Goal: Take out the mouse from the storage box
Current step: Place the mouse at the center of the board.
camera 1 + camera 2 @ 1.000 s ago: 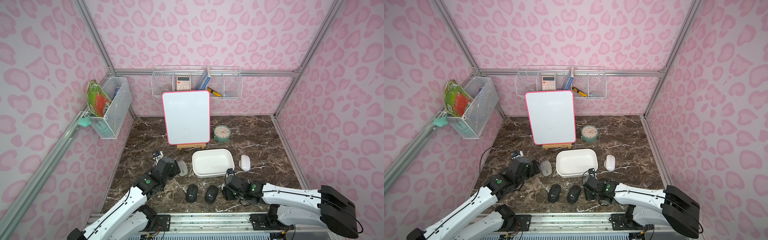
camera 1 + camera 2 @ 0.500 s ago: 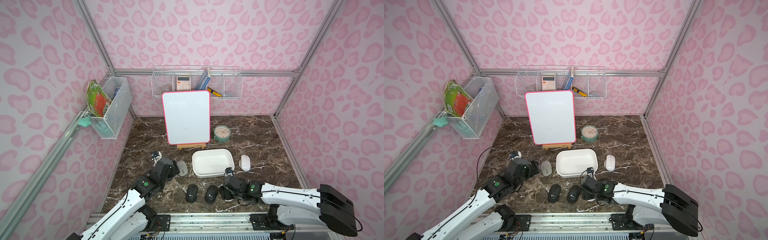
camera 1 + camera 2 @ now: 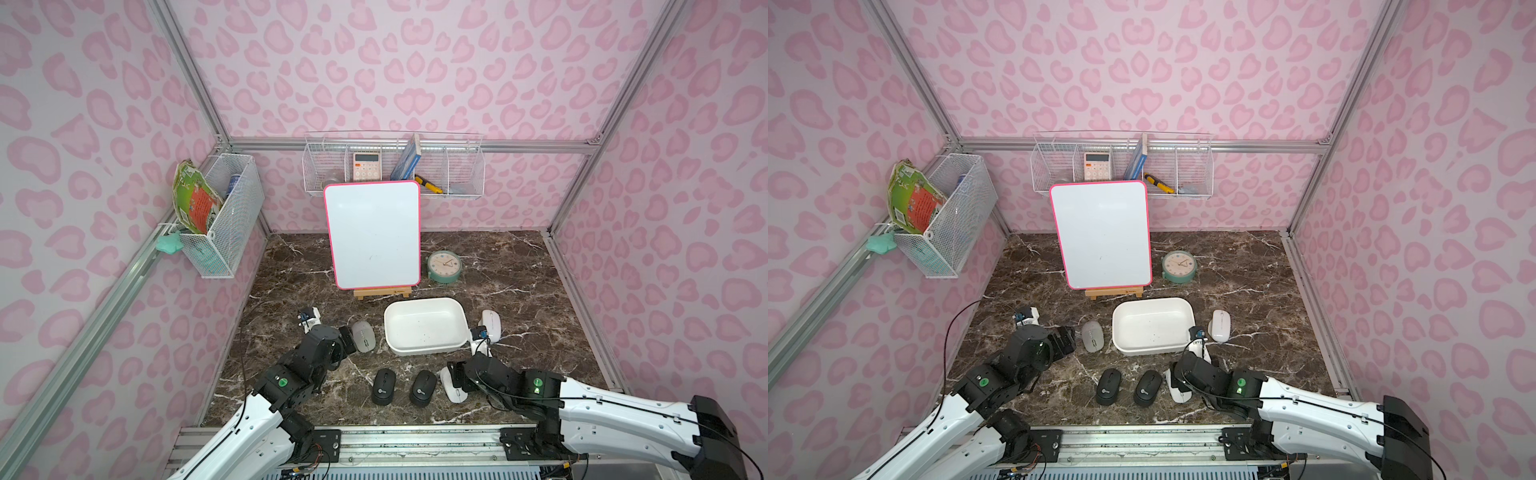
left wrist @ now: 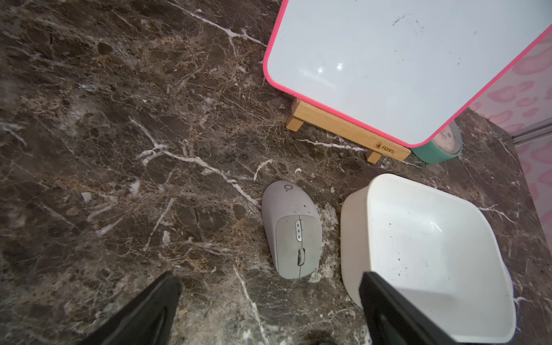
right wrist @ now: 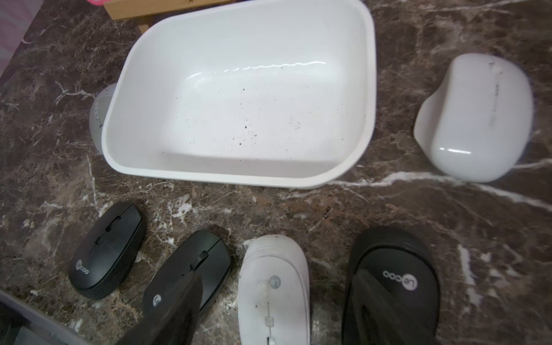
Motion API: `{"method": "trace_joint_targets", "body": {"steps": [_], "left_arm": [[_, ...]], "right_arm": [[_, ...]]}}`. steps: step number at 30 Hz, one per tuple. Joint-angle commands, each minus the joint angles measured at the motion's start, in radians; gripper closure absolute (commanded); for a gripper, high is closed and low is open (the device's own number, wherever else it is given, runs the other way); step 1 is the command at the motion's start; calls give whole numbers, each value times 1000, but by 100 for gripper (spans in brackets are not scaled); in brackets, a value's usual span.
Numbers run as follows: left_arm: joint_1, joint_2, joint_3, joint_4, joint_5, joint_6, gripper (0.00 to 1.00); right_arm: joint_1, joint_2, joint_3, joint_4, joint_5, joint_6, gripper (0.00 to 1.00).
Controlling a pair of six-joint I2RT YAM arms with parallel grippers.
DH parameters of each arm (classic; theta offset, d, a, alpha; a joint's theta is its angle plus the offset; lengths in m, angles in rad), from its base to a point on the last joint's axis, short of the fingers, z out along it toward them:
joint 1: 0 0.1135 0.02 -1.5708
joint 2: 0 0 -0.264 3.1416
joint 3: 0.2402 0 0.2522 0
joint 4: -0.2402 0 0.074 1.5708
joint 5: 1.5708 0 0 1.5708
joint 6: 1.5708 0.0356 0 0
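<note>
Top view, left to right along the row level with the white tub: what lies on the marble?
Grey mouse → storage box → white mouse.

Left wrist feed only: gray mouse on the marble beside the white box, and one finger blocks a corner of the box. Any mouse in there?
Observer: None. The right wrist view shows the floor of the storage box: bare, only dark specks.
Operator: What's on the near side of it?
Observer: A row of four: black mouse, second black mouse, white mouse, third black mouse.
Operator: Right arm holding one?
Observer: No. The right gripper straddles the white mouse, jaws open, not gripping it.
</note>
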Motion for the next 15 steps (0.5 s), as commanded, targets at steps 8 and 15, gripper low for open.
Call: {"method": "trace_joint_targets", "body": {"steps": [8,15], "left_arm": [[1,-51,16,38,-61,60,1],[0,95,22,195,-78,94,1]], "right_arm": [[-357,-152,-54,78,14,-180,15],[-483,-153,-123,258,-99,-285,2]]}}
